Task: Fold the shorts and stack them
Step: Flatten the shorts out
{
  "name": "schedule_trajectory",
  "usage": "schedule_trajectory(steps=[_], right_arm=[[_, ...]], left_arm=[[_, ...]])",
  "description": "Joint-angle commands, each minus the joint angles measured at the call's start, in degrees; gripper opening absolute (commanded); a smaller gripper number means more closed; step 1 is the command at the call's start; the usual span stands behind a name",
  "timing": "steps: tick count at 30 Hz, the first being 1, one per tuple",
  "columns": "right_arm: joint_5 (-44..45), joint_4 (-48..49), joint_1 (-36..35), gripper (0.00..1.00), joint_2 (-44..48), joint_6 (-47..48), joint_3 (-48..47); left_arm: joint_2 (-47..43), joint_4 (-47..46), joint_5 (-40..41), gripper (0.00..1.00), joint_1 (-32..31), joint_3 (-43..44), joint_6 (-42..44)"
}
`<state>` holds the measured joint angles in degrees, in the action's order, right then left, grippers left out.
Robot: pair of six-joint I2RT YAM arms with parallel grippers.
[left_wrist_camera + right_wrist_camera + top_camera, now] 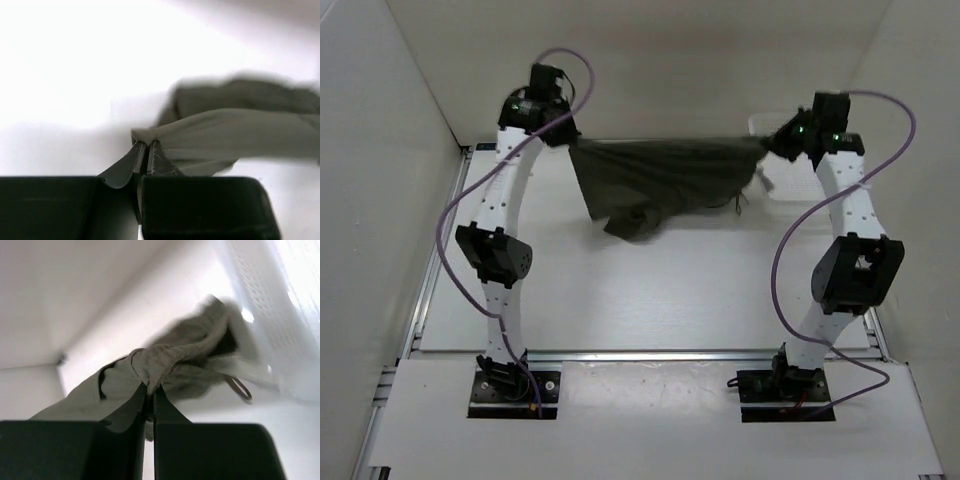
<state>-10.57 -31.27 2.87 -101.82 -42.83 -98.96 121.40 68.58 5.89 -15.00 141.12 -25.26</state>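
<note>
Holding the shorts (pixel 665 180) spread in the air over the far tabletop (pixel 650 300), pinching one top corner in the left jaws and another in the right jaws; next, likely lowering them flat for folding.

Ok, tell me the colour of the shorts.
The shorts are plain dark olive green, with no pattern; the top external view shows it best.

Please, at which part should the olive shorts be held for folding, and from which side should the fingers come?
Likely the two ends of the upper edge, one per arm, each from its outer side. The shorts hang taut between the left fingers and right fingers, legs drooping below.
</note>
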Motion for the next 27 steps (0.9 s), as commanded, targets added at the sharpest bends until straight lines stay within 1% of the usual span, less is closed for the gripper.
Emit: schedule_trajectory(steps=[1, 2, 3, 5, 6, 8, 9, 11, 12, 13, 15, 16, 17, 18, 19, 20, 21, 22, 23, 24, 25, 26, 27], right_arm=[[-2.3, -3.8, 0.5, 0.0, -0.1, 1.2, -14.0], [-3.1, -3.8, 0.5, 0.0, -0.1, 0.6, -16.0], [-3.9, -3.8, 0.5, 0.0, -0.1, 0.6, -18.2], [-4.5, -3.8, -0.1, 0.0, 2.4, 2.0, -17.6], [-4.5, -3.8, -0.1, 0.0, 5.3, 2.7, -14.5], [-3.9, -3.3, -0.1, 0.0, 8.7, 4.0, -9.0], [-3.8, -3.3, -0.1, 0.0, 12.3, 4.0, -2.2], [-3.8, -1.2, -1.3, 0.0, 16.2, 4.7, 6.1], [-3.0, -1.2, -1.3, 0.0, 19.8, 5.4, 14.6], [-1.8, -0.4, -2.9, 0.0, 21.5, 5.4, 18.9], [0.2, 1.7, -3.5, 0.0, 25.8, 5.9, 27.7], [0.2, 2.9, -5.0, 0.0, 27.1, 5.9, 36.0], [0.2, 3.8, -5.7, 0.0, 28.2, 5.9, 39.9], [0.9, 4.9, -7.4, 0.01, 30.4, 5.9, 45.9], [1.4, 4.9, -8.1, 0.18, 31.3, 5.9, 48.1], [1.4, 4.9, -8.8, 0.27, 33.1, 5.9, 49.9], [2.2, 3.2, -9.4, 0.35, 34.1, 5.9, 51.2], [2.2, 2.4, -9.4, 0.46, 35.3, 5.9, 52.8], [4.0, 1.6, -9.4, 0.5, 37.8, 5.9, 52.8], [5.1, -0.8, -9.4, 0.5, 39.1, 5.9, 52.8], [6.1, -2.0, -9.4, 0.52, 40.0, 6.4, 52.8], [7.1, -3.4, -9.4, 0.52, 41.4, 6.4, 51.9], [7.8, -5.7, -9.4, 0.53, 41.4, 7.1, 51.3]], left_arm=[[-5.7, 1.9, 1.8, 0.1, 4.5, 10.7, 1.2], [-8.2, -1.0, 1.2, 0.1, 5.4, 7.9, 0.3], [-14.5, -7.4, 0.7, 0.1, 6.8, 0.0, -0.3], [-20.7, -12.0, 0.7, 0.1, 7.6, -7.1, -0.3], [-24.9, -12.8, 1.6, 0.1, 7.6, -11.0, -0.3], [-28.0, -12.8, 1.6, 0.1, 7.6, -14.1, 1.0], [-30.8, -12.8, 1.1, 0.1, 7.6, -19.0, 1.6], [-33.9, -12.8, -1.5, 0.1, 7.6, -26.4, 2.4], [-37.2, -13.5, -1.5, 0.1, 7.6, -30.9, 2.4], [-38.9, -14.5, -1.5, 0.1, 6.6, -41.3, 1.4], [-41.8, -18.5, -1.5, 0.1, 5.5, -52.5, -0.9], [-44.0, -19.8, -2.5, 0.1, 5.0, -63.0, -3.8], [-44.8, -20.9, -3.1, 0.1, 4.2, -67.9, -5.4], [-45.5, -22.2, -3.9, 0.1, 3.7, -76.1, -7.9], [-46.1, -22.3, -5.4, 0.18, 3.7, -79.5, -8.8], [-46.1, -22.3, -6.4, 0.27, 3.7, -82.2, -9.5], [-46.9, -22.3, -7.5, 0.43, 3.7, -84.4, -9.5], [-49.3, -22.3, -9.5, 0.59, 3.7, -87.5, -10.2], [-51.1, -21.6, -10.0, 0.71, 3.7, -88.3, -10.3], [-52.9, -20.9, -10.0, 0.75, 3.7, -88.8, -11.3], [-56.5, -20.0, -10.6, 0.78, 3.7, -88.8, -12.5], [-58.0, -18.0, -10.6, 0.75, 3.7, -88.8, -13.2], [-59.3, -17.0, -10.6, 0.7, 3.7, -88.8, -13.9]])
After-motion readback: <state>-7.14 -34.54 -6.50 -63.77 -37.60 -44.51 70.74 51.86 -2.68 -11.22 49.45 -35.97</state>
